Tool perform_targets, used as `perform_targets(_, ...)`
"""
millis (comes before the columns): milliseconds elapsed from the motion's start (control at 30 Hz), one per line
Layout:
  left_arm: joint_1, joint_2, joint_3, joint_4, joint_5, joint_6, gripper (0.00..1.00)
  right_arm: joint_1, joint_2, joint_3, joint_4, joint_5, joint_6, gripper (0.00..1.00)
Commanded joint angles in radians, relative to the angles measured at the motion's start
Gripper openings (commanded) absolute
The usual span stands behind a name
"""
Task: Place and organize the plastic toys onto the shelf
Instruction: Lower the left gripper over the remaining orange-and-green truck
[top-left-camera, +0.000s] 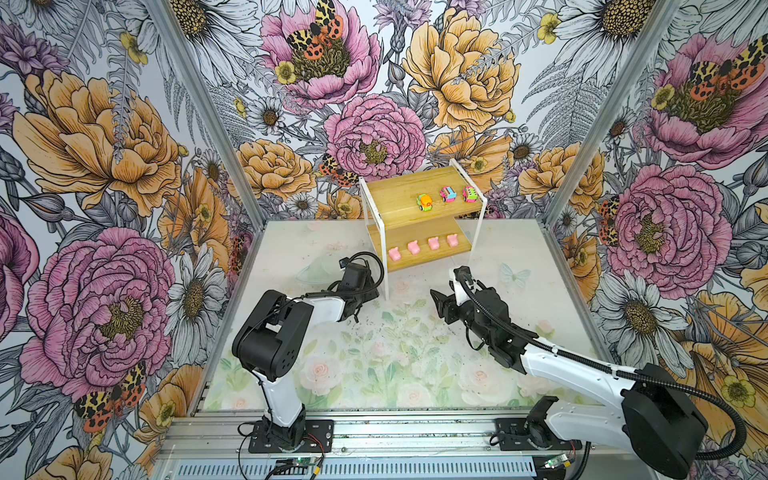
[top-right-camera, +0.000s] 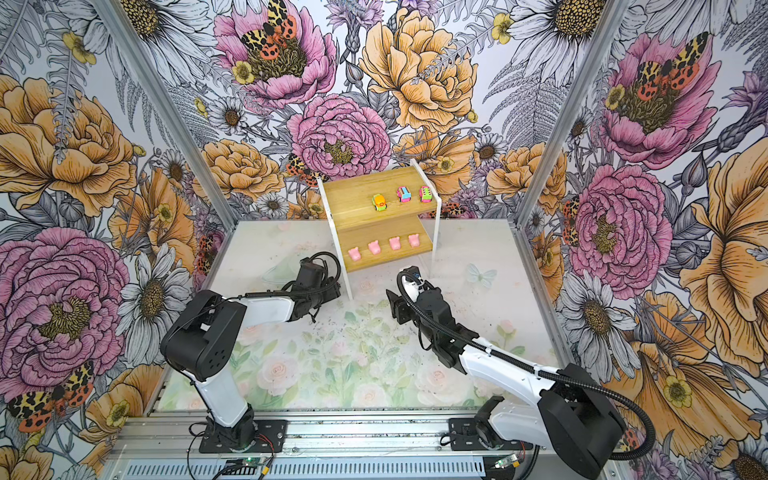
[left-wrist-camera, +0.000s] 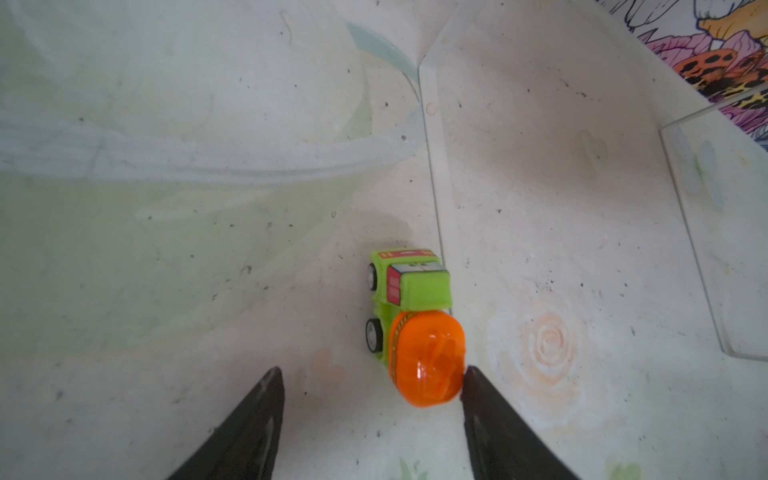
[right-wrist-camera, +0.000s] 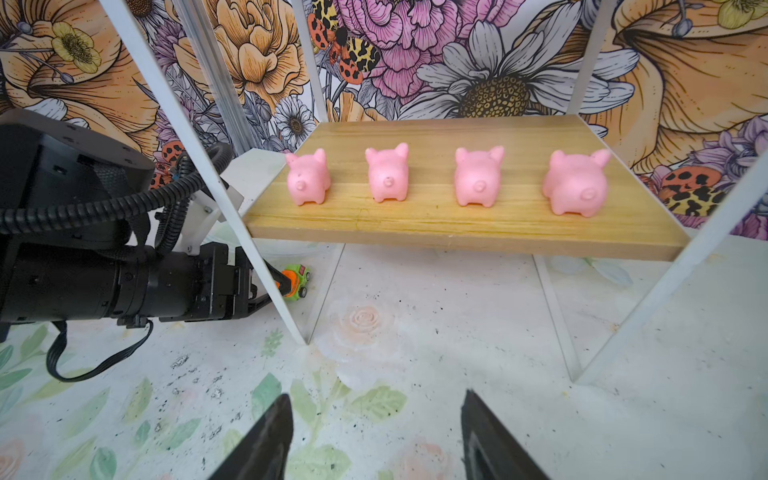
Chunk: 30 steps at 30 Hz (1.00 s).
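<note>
The left arm (top-left-camera: 282, 399) and right arm (top-left-camera: 573, 372) match: glossy white shells between chunky black joint housings. Ribbed black conduit (right-wrist-camera: 83, 212) trails along each. Black perforated base plates (top-left-camera: 320, 434) carry them, and the left end effector (left-wrist-camera: 372, 369) has dark, pointed fingers (left-wrist-camera: 249, 428).

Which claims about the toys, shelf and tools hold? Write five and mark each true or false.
Four pink pigs stand on the lower board. True.
Three toy cars sit on the upper board. True.
The mixer truck is shelved. False: it is on the table.
The right tool grips a pig. False: it is open and empty.
The left tool is open at the mixer truck. True.
</note>
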Motion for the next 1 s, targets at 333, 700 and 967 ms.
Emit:
perform_targets(333, 0.003, -0.017, -0.007, 0.031, 0.002, 0.015, 0.57, -0.007, 0.021, 0.013, 0.04, -0.005, 0.012, 0.65)
perform_targets(700, 0.073, -0.073, -0.12, 0.238, 0.168, -0.017, 0.7, -0.007, 0.037, 0.024, 0.046, -0.021, 0.006, 0.64)
perform_targets(967, 0.16, 0.056, -0.137, 0.475, 0.385, -0.115, 0.7, -0.007, 0.039, 0.024, 0.044, -0.016, 0.002, 0.64)
